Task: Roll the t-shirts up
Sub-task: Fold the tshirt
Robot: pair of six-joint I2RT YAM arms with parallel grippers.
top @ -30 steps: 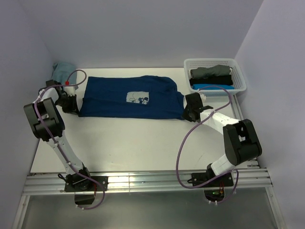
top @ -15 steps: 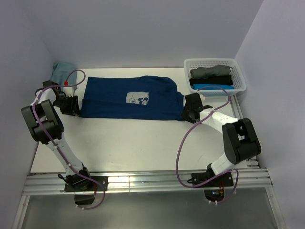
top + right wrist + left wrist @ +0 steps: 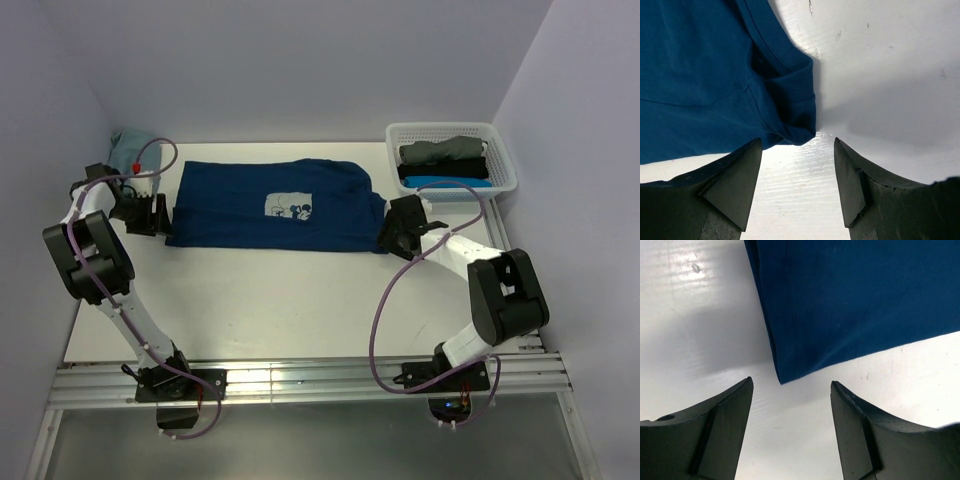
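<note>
A dark navy t-shirt [image 3: 275, 205] lies folded into a long band across the back of the table, a pale print on its middle. My left gripper [image 3: 162, 215] stands open just off the band's left end, whose corner [image 3: 785, 375] lies a short way beyond the fingertips. My right gripper [image 3: 385, 232] is open at the band's right end, and the sleeve hem [image 3: 800, 125] lies just clear of its fingertips. Neither gripper holds any cloth. In the left wrist view the left gripper [image 3: 791, 385] has bare table between its fingers, as does the right gripper [image 3: 797, 145] in its own view.
A white basket [image 3: 505, 150] at the back right holds rolled grey, black and bright blue t-shirts. A dusty teal t-shirt [image 3: 130, 148] lies bunched in the back left corner. Walls close in on the left, back and right.
Both grippers have opened and let go of the navy t-shirt's ends. The left gripper has risen slightly; the shirt lies still.
</note>
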